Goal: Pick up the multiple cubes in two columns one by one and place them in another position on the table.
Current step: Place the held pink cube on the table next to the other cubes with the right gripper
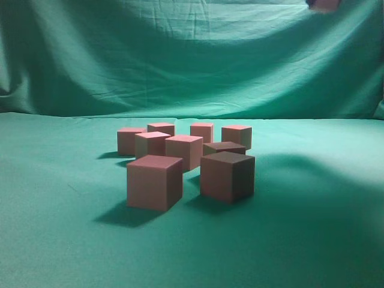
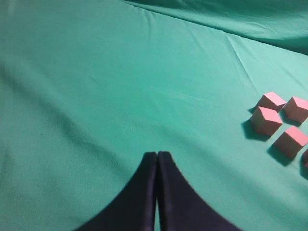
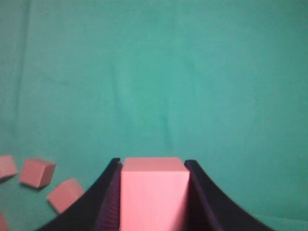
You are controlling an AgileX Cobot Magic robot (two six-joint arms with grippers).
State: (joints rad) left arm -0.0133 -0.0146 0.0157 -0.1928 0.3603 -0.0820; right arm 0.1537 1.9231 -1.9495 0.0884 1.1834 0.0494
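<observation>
Several pink cubes (image 1: 154, 181) stand in two columns on the teal table (image 1: 60, 228) in the exterior view. My right gripper (image 3: 151, 166) is shut on one cube (image 3: 153, 192) and holds it high above the cloth; this cube shows at the top right edge of the exterior view (image 1: 324, 5). Other cubes lie at the lower left of the right wrist view (image 3: 37, 172). My left gripper (image 2: 157, 155) is shut and empty over bare cloth, with several cubes (image 2: 265, 120) off to its right.
A draped green backdrop curtain (image 1: 192, 54) hangs behind the table. Bare cloth lies to the left and right of the cube group.
</observation>
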